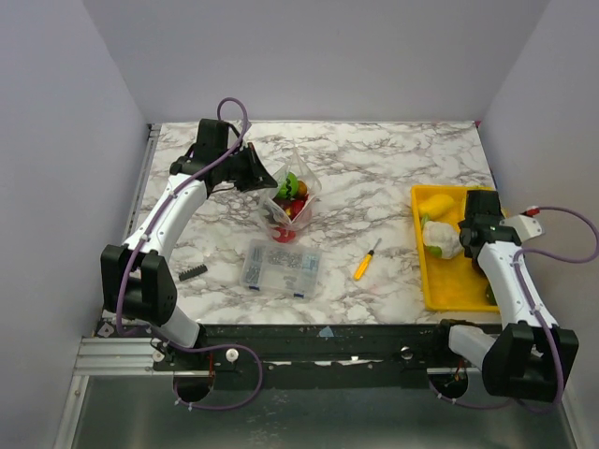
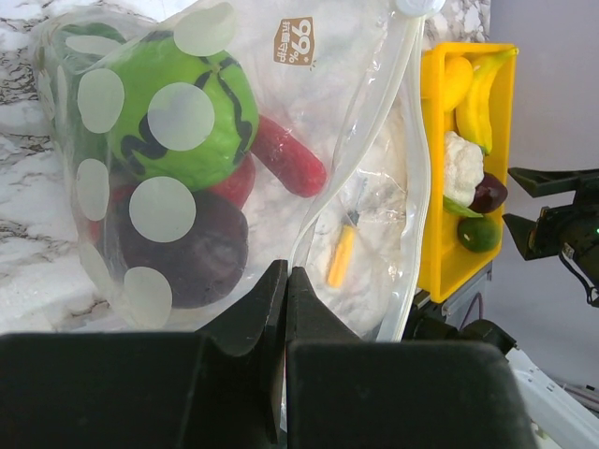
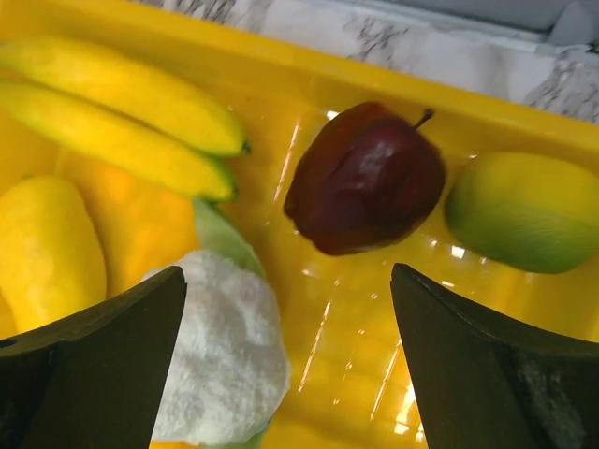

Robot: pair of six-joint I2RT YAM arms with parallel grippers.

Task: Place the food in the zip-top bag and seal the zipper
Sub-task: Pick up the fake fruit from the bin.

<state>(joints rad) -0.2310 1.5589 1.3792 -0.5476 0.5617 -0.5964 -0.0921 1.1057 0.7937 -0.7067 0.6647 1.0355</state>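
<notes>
Your left tool [image 2: 284, 304] is clamped on the zip-top bag [image 2: 281, 112] rim, near worktop [image 1: 393, 187] centre; hold steady. Your right tool [image 3: 285, 281] is spread wide over the tray [image 3: 374, 309] at 3 o'clock. Centre on the dark apple [image 3: 365, 178], descend straight, pinch its widest part.

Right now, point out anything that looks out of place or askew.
Three things don't belong with the food: a yellow-handled screwdriver lying diagonally mid-table, a clear box of small metal parts to its left, and a small black brush at the left of the table. The zip-top bag is propped up, pinched by the left gripper. Nothing looks spilled.
</notes>
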